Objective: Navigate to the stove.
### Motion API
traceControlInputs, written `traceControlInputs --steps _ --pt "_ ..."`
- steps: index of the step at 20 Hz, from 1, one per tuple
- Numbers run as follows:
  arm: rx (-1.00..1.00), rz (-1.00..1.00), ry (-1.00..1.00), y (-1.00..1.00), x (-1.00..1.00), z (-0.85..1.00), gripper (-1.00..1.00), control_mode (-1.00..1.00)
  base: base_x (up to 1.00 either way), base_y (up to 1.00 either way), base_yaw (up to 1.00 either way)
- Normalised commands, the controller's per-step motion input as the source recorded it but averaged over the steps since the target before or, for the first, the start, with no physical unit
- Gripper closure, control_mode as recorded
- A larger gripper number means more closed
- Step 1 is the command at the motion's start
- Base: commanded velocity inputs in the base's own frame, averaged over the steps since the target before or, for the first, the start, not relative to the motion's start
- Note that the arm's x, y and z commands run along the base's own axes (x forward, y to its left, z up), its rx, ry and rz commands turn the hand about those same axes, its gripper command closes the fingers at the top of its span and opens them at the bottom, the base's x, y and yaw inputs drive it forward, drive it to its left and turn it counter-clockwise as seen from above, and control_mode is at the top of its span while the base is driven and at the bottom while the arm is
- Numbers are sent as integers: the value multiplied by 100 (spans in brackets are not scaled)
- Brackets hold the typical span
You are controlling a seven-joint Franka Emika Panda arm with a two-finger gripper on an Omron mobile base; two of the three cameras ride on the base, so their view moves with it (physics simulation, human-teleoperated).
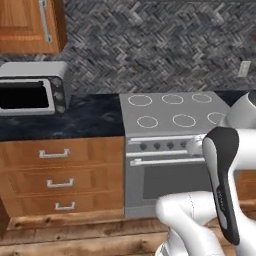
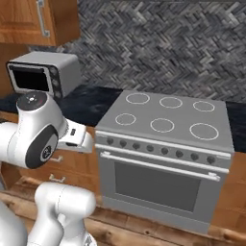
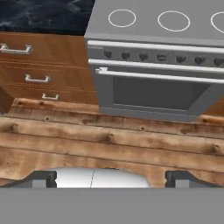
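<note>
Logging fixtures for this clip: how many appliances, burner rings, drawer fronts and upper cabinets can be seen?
Stove: 1
Toaster oven: 1
Burner rings on the stove top: 6
Wooden drawer fronts left of the stove: 3
Upper wooden cabinet: 1
Total: 12

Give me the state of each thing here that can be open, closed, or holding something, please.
stove: oven door closed, top bare
toaster oven: door closed
drawers: all three closed
upper cabinet: door closed
end effector: open, holding nothing

silver-grey stove [image 1: 172, 114], six ring burners, door shut
</note>
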Motion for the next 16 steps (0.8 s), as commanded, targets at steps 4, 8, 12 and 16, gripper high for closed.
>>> traceControlInputs --steps 4,8,12,16 --pt "0 0 0 0 0 0 -100 100 87 -100 12" --pt "0 0 0 0 0 0 -100 100 100 -92 1" --pt "0 0 0 0 0 0 -100 100 100 -55 -2" --pt "0 0 0 0 0 0 -100 100 100 -19 -11"
